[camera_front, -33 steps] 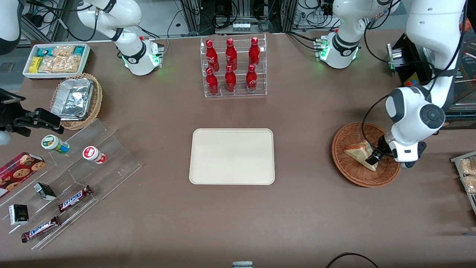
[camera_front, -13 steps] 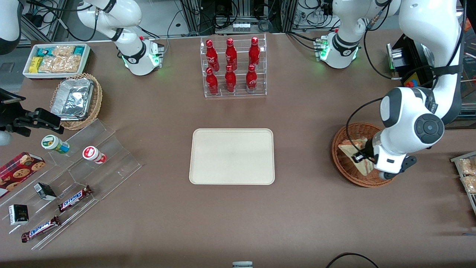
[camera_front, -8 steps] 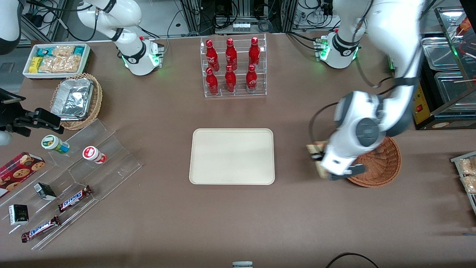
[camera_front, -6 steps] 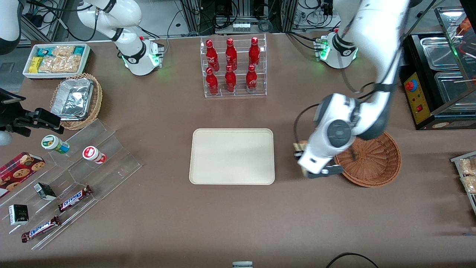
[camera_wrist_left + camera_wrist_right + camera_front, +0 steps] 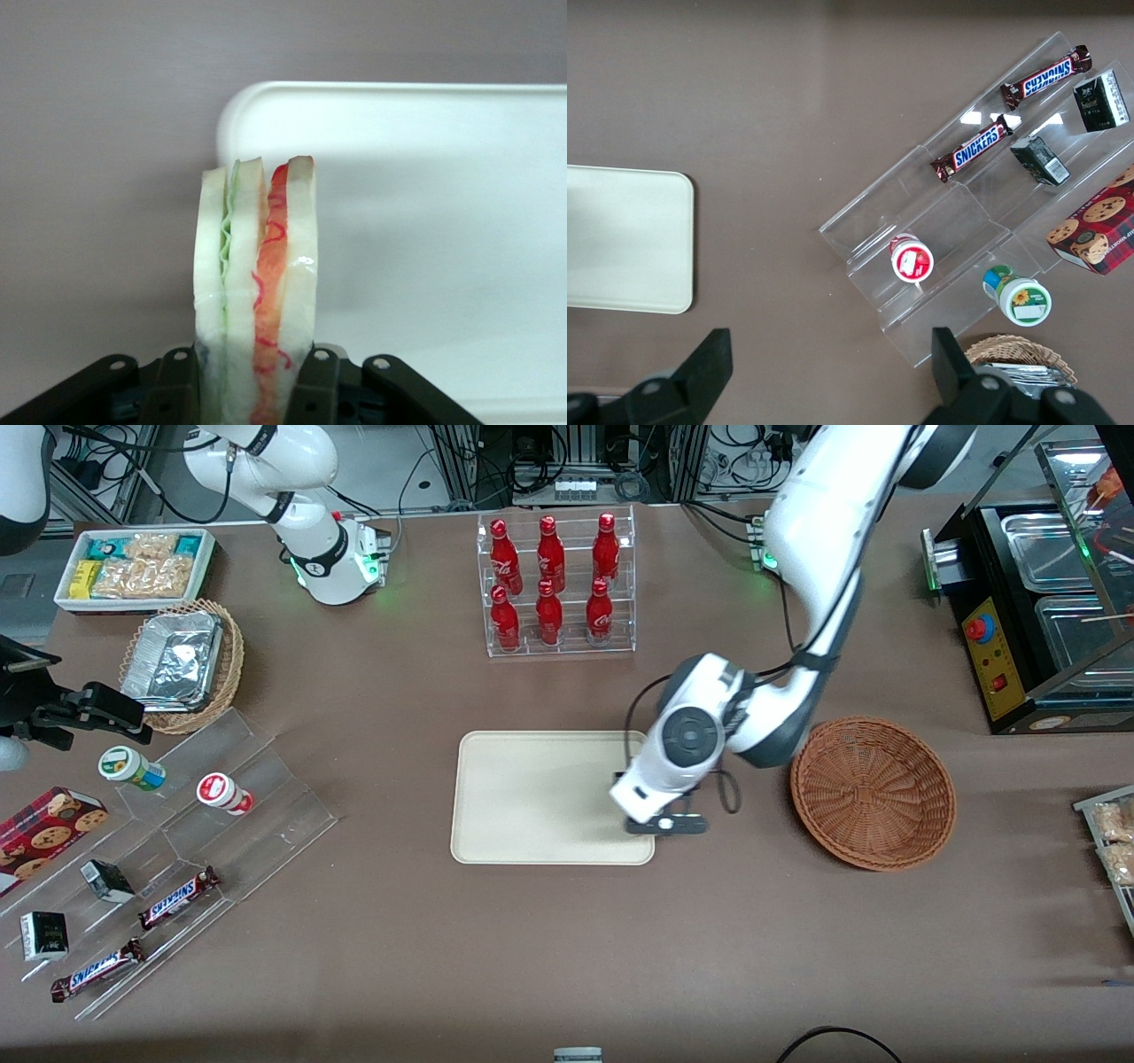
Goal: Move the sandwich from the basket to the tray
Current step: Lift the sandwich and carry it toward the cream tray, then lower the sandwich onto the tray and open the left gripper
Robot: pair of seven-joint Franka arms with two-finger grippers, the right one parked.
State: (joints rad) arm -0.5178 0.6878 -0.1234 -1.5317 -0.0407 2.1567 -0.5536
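Brown table [image 5: 372, 957]; gripper [image 5: 252, 390] clamps layered white sandwich [image 5: 257, 292].

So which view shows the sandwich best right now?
The left wrist view: the sandwich stands on edge, clamped in the tool, layers showing, over the tray's corner. In the front view the arm hides it; only the tool's body above the tray edge shows. The right wrist view shows a tray corner and the snack rack, no sandwich.

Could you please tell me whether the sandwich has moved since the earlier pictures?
Yes. The sandwich, clamped in the gripper, has left the basket and travelled toward the parked arm's end, now above the tray edge.
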